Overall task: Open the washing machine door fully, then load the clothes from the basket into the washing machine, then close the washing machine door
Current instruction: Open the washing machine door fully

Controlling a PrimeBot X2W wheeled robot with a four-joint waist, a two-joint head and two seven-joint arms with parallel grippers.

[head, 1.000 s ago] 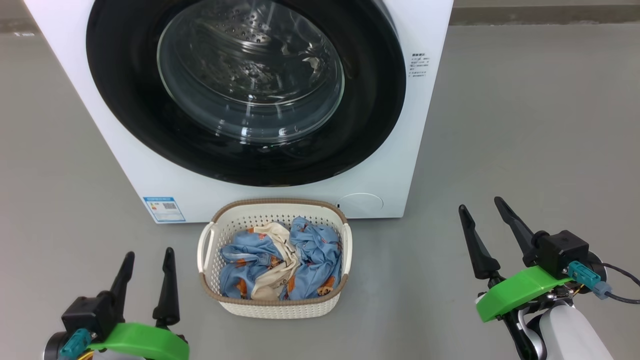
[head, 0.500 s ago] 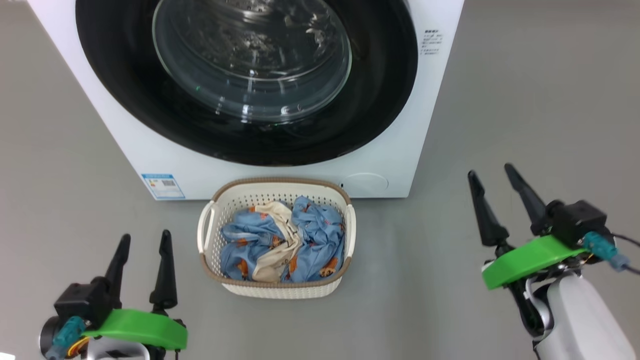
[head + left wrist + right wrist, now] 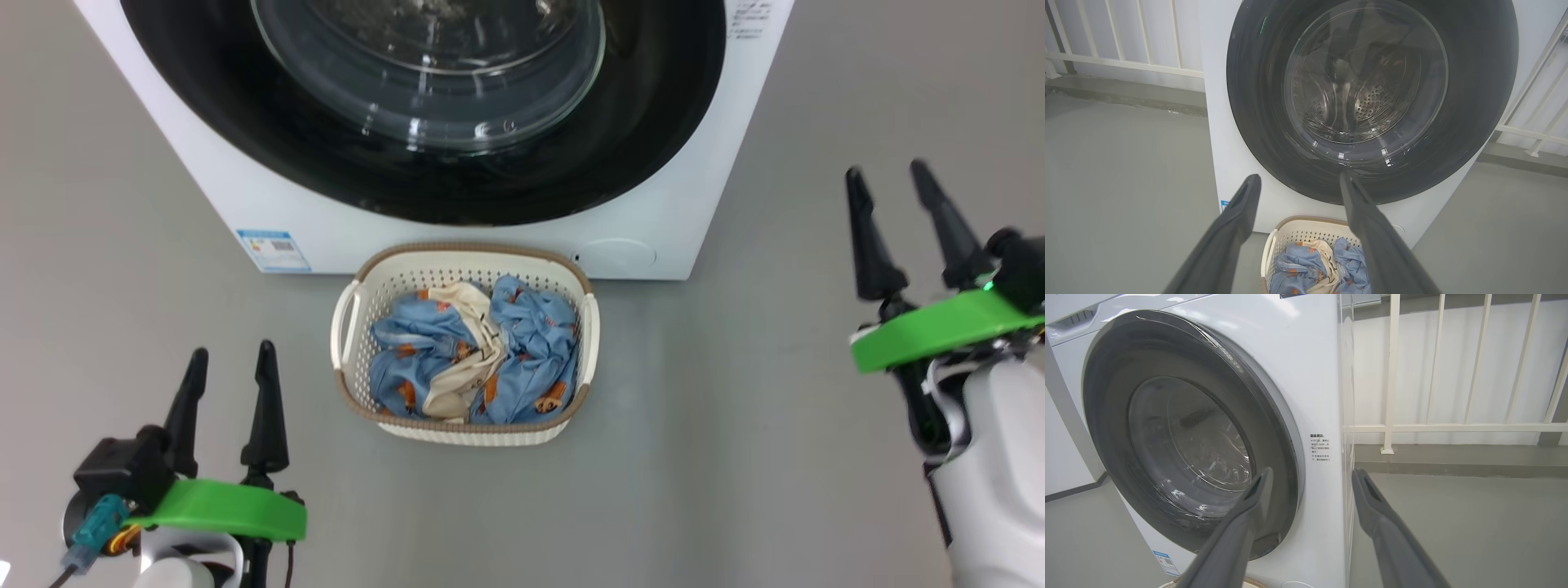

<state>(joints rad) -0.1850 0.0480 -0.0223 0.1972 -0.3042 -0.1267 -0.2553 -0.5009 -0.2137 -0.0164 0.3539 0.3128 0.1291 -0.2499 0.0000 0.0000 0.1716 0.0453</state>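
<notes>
The white washing machine (image 3: pixel 269 204) stands ahead with its round black door (image 3: pixel 620 155) shut against the front; the glass bowl window (image 3: pixel 424 73) shows the steel drum. On the floor before it sits the cream basket (image 3: pixel 347 314), holding blue printed clothes (image 3: pixel 522 343) and a cream piece. My left gripper (image 3: pixel 230 366) is open, low and left of the basket, holding nothing. My right gripper (image 3: pixel 890 175) is open and empty, raised to the right of the machine. The right wrist view looks at the door (image 3: pixel 1102 416) from its right side, fingertips apart either side of the machine's front corner.
Grey floor surrounds the machine and basket. A white railing (image 3: pixel 1392 375) runs behind the machine on both sides (image 3: pixel 1126 67). A blue label sticker (image 3: pixel 273 250) sits at the machine's lower left, a round filter cover (image 3: pixel 614 255) at lower right.
The head view has tilted down, so machine and basket sit differently in frame. My right gripper has risen and moved forward beside the machine. The left gripper has barely shifted.
</notes>
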